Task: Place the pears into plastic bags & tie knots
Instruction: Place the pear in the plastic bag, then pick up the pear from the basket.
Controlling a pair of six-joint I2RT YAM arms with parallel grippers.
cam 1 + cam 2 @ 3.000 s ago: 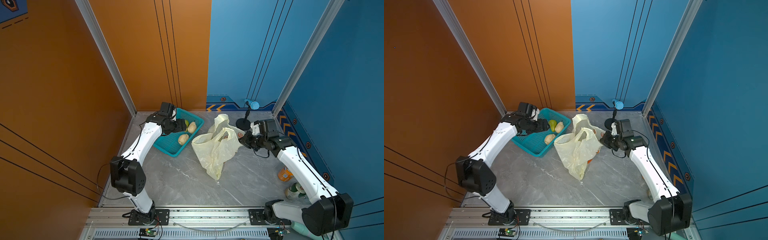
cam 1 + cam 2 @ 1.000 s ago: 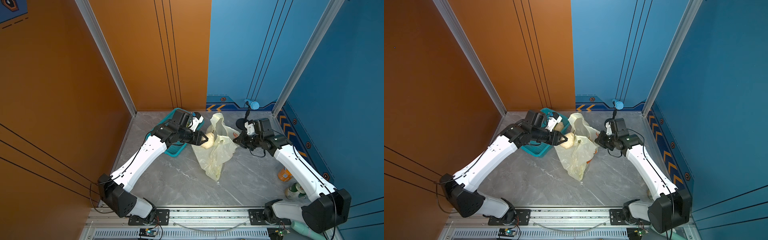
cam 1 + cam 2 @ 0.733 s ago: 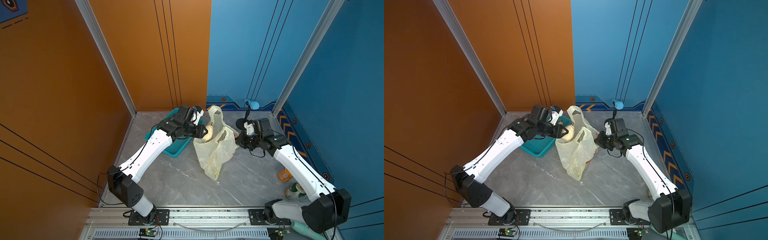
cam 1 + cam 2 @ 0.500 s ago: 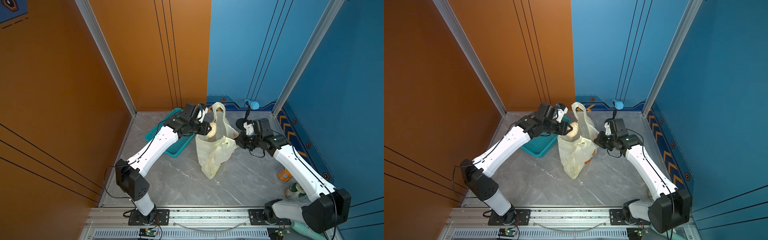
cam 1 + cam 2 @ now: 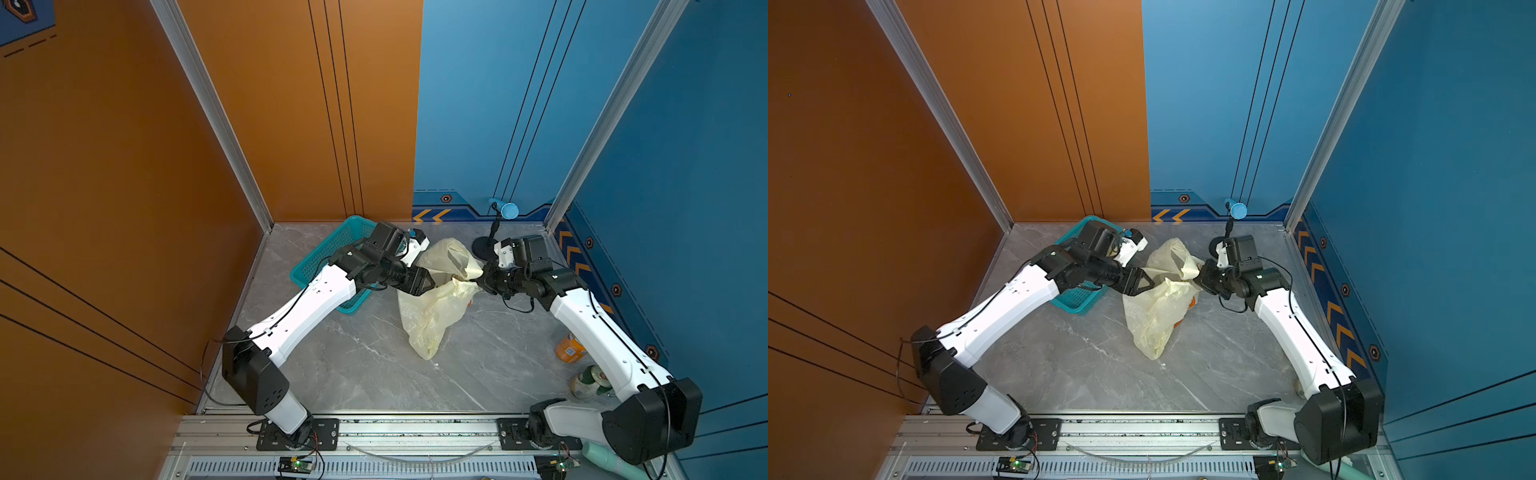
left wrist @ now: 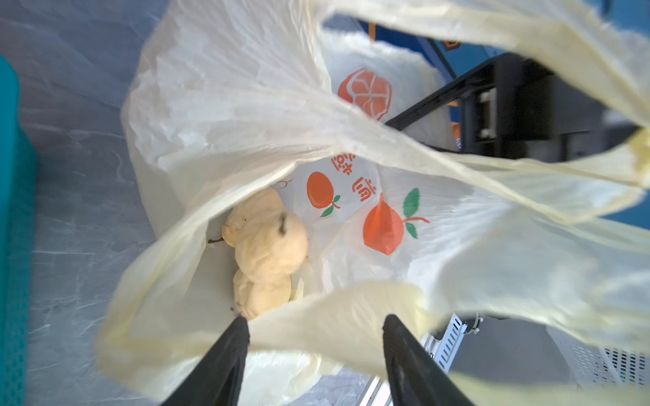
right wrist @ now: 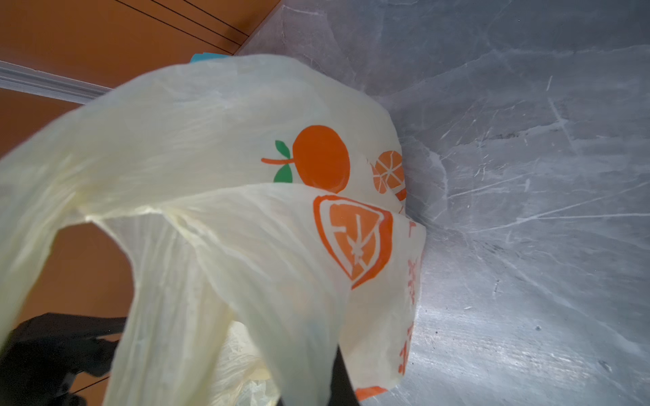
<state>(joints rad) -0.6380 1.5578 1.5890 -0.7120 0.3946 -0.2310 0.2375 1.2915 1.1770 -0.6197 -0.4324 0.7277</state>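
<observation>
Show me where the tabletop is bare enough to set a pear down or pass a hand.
Widest bare marble: in front of the bag, between left arm, right arm and front rail. Crowded: the bag's mouth, where left gripper and right gripper meet beside the teal basket; also around the cans.

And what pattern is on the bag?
The bag shows orange fruits with green leaves; clearest in right wrist view.

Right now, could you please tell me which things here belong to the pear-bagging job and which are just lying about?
Job: plastic bag, pears inside it, teal basket.

Lying about: orange can, green-and-white container, microphone on its stand.
</observation>
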